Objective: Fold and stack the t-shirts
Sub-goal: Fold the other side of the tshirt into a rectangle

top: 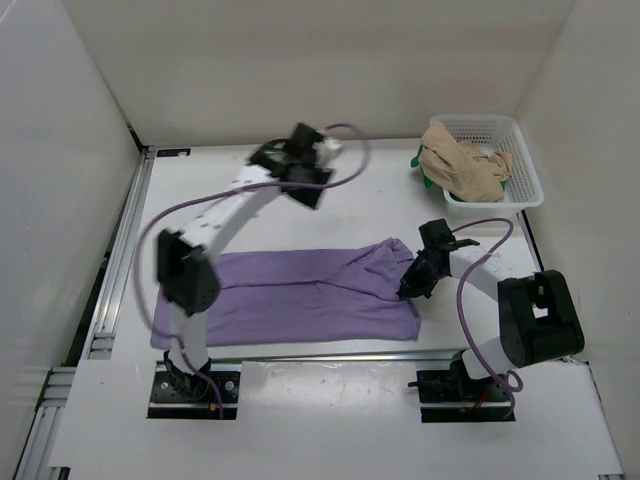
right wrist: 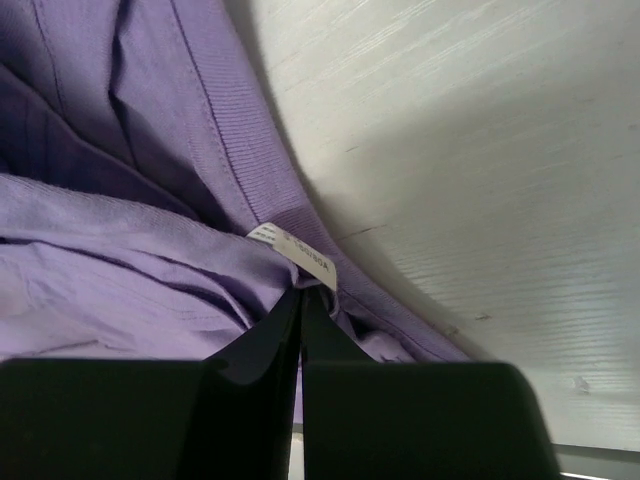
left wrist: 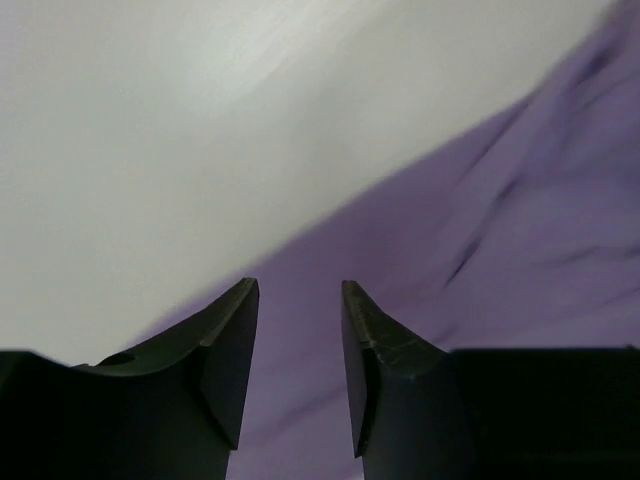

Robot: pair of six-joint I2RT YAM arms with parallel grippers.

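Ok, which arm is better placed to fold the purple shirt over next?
Right, probably. The right gripper has its jaws shut on the purple shirt at its collar end, beside the white label. The left gripper hangs open, clear of the cloth, holding nothing.

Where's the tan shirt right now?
In the top view, the tan shirt lies bunched in the white basket at the far right corner of the table, with a bit of green shirt poking out at its left.
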